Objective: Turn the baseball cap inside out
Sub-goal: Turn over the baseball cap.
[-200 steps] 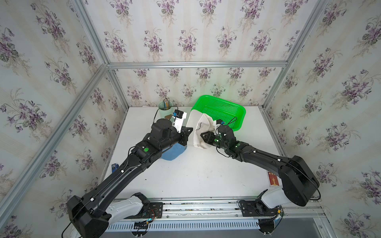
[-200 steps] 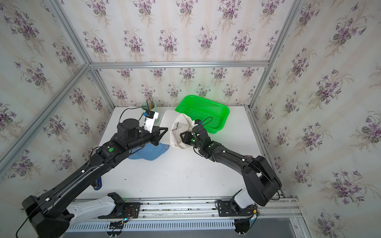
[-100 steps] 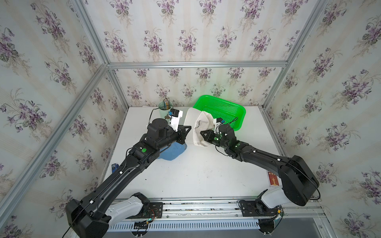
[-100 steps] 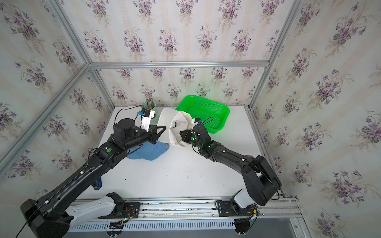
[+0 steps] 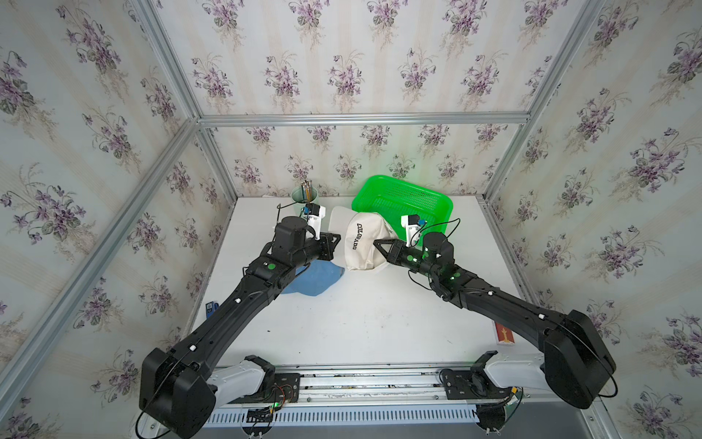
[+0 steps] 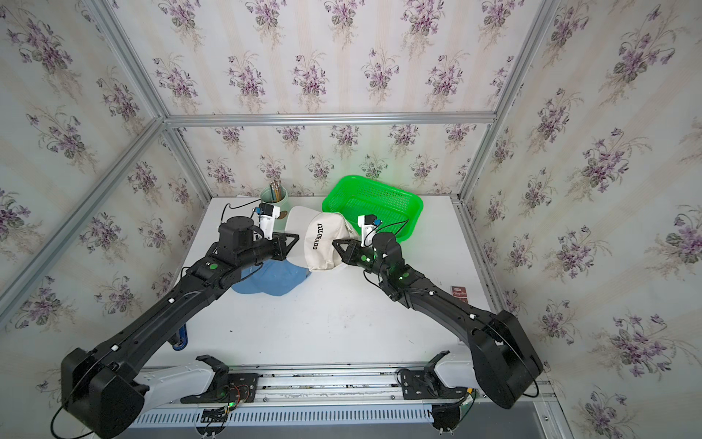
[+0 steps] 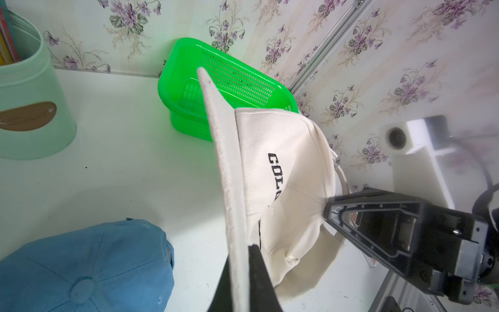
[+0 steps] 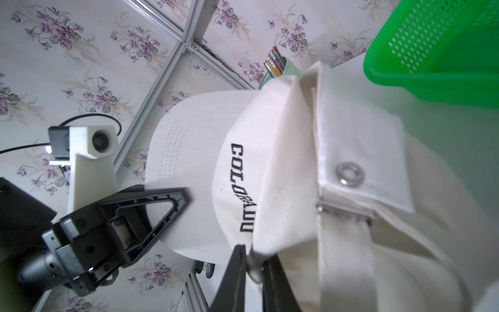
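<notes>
My left tool (image 7: 244, 252) is clenched on the brim of the cream cap (image 5: 362, 243), and my right tool (image 8: 255, 256) pinches a fold of crown fabric by the back strap. The cap hangs between them, just in front of the green basket (image 5: 410, 197); a blue cap (image 5: 315, 279) lies on the surface (image 5: 361, 323) nearby. The lettering faces outward, so I judge the turning mostly done: most of the crown has been pushed through.

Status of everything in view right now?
white cap: held by both hands, lettering outward, mostly turned.
left hand: shut on the brim.
right hand: shut on crown fabric.
blue cap: lying crown-up, untouched.
green basket: nothing seen inside.
pencil cup: upright, holding pencils.
</notes>
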`<state>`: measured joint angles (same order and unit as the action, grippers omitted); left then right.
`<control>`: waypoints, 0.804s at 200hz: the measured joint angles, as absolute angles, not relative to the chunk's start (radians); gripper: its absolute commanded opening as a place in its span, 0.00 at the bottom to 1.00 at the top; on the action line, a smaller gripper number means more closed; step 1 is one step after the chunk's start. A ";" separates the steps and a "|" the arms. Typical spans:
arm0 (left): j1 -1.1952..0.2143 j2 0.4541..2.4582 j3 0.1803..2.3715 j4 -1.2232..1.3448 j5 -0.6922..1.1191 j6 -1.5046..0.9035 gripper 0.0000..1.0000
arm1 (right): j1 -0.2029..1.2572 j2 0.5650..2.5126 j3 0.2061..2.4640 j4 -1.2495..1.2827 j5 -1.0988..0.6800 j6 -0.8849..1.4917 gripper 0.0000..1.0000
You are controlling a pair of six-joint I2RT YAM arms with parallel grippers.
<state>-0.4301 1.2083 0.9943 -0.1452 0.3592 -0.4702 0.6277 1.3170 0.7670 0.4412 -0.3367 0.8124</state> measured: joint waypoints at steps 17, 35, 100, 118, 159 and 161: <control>-0.450 1.216 0.981 -0.136 0.371 -0.470 0.00 | 0.612 1.312 0.735 0.509 -0.375 0.831 0.09; -0.464 1.214 0.960 -0.130 0.370 -0.470 0.00 | 0.591 1.303 0.702 0.582 -0.416 0.860 0.08; -0.448 1.234 0.930 -0.097 0.321 -0.469 0.00 | 0.575 1.248 0.739 0.582 -0.499 0.857 0.08; -0.446 1.255 0.933 -0.094 0.319 -0.471 0.00 | 0.564 1.222 0.727 0.556 -0.513 0.842 0.07; -0.444 1.274 0.940 -0.094 0.314 -0.471 0.00 | 0.486 1.142 0.636 0.548 -0.551 0.838 0.07; -0.443 1.274 0.940 -0.094 0.315 -0.471 0.00 | 0.482 1.139 0.633 0.548 -0.554 0.838 0.07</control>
<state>-0.4435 1.2739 0.9401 -0.0944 0.3145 -0.4709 0.4824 1.1393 0.6331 0.5484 -0.5541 0.8375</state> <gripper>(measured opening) 0.083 0.145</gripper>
